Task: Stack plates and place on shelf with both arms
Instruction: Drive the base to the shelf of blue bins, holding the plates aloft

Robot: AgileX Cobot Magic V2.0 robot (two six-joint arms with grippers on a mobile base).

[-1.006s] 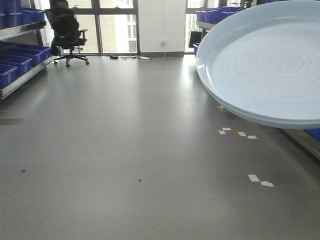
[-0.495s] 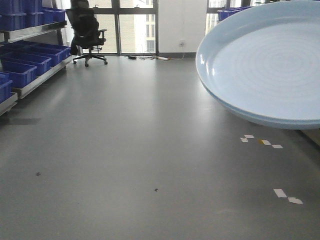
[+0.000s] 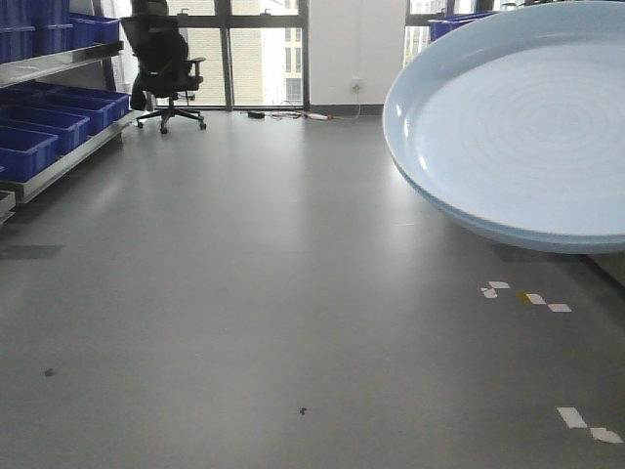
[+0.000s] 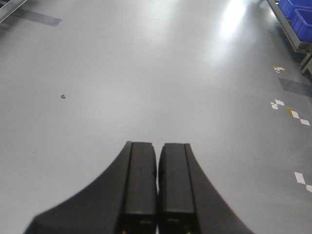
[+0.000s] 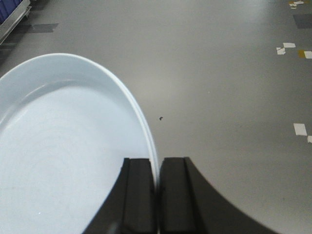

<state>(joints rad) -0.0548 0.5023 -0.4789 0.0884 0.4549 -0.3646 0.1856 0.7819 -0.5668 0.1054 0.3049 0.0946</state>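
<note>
A large pale-blue plate (image 3: 518,127) with faint concentric rings hangs in the air at the right of the front view, tilted toward me. A second rim line runs under its lower edge, so I cannot tell whether it is one plate or two stacked. In the right wrist view the same plate (image 5: 63,146) fills the left side, and my right gripper (image 5: 157,161) is shut on its thin rim. My left gripper (image 4: 157,145) is shut with nothing in it, hovering above bare grey floor. Neither gripper shows in the front view.
A metal shelf rack with blue bins (image 3: 39,137) lines the left wall. A black office chair (image 3: 161,59) stands by the far windows. More blue bins (image 4: 295,14) sit on a rack at the right. White tape marks (image 3: 527,296) dot the floor.
The whole view has shifted: the floor tape marks slid down and to the right and the left rack moved. The plate keeps its place in the frame.
</note>
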